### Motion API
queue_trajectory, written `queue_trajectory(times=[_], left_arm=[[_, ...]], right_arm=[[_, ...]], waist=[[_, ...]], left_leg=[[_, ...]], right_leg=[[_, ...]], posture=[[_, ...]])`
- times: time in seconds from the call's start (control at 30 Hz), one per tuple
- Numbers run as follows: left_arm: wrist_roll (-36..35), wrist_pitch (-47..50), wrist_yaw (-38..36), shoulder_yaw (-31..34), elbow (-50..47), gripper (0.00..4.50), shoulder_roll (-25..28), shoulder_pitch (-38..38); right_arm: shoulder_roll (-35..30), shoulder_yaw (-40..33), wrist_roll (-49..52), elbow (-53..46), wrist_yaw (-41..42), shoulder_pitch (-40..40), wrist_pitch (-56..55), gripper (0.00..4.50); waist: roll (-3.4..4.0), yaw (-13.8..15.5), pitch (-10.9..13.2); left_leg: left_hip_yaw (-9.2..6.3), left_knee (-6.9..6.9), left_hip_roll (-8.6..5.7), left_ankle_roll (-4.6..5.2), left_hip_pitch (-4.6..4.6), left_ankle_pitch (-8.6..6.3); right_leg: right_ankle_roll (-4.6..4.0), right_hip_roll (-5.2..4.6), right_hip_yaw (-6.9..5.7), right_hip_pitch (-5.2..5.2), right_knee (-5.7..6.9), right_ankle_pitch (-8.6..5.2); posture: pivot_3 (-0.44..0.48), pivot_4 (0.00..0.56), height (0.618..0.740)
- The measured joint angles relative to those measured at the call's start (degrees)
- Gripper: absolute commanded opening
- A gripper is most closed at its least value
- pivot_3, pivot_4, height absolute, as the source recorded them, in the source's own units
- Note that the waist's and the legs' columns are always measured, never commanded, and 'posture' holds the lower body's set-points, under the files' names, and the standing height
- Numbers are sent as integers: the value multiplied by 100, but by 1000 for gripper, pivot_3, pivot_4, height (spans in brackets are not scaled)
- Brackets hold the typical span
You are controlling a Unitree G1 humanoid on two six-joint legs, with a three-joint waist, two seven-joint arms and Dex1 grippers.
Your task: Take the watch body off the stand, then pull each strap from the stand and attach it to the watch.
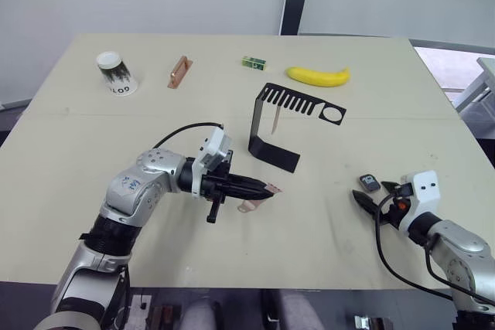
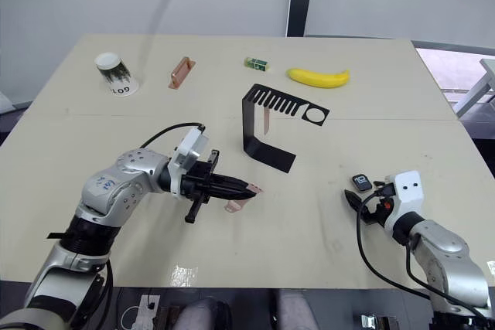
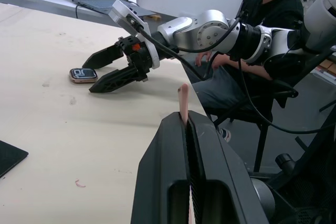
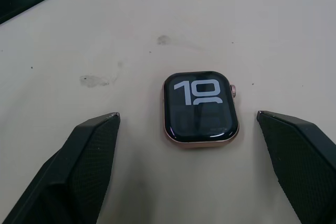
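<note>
1. The right wrist view shows the watch body face up on the surface, between the spread fingers of the right end effector.
2. The left wrist view shows the left end effector pinching one strap; a seated person is behind.
3. From the head, the other strap hangs on the stand; a banana and paper cup lie farther off.

The watch body lies on the table right of the stand, banana behind.
</note>
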Motion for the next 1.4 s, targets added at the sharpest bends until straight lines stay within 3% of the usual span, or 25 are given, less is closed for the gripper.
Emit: queue_trajectory(times=[0.07, 1.07, 1.17, 1.23, 1.4], left_arm=[[-1, 2, 6, 0, 0, 0, 0, 0], [-15, 72, 123, 2, 1, 0, -134, 0], [-14, 72, 124, 2, 1, 0, -155, 0], [-14, 71, 124, 2, 1, 0, -163, 0], [-14, 71, 129, 2, 0, 0, -164, 1]], right_arm=[[4, -1, -75, 21, -51, -18, -1, 3240], [338, -38, -189, 32, -253, -174, 102, 3240], [338, -41, -209, 58, -253, -206, 103, 2364], [338, -40, -239, 84, -253, -239, 102, 1522], [336, -43, -237, 89, -253, -254, 129, 1518]], waist=[[0, 0, 0], [-1, -17, -1], [-1, -20, -1], [-1, -23, -1], [-1, -24, -1]], left_leg=[[0, 1, 0, 0, 0, 0], [1, 37, 1, -1, 1, -1], [1, 38, 1, -1, 1, -1], [1, 37, 1, -1, 1, -1], [1, 38, 1, -1, 1, -1]], right_leg=[[0, 0, 0, 0, 1, 0], [0, 0, 3, 0, 28, 0], [0, 0, 3, 0, 28, 0], [0, 0, 3, 0, 29, 0], [0, 0, 3, 0, 29, 0]], posture=[[0, 150, 740], [0, 150, 740], [0, 150, 740], [0, 150, 740], [0, 150, 740]])
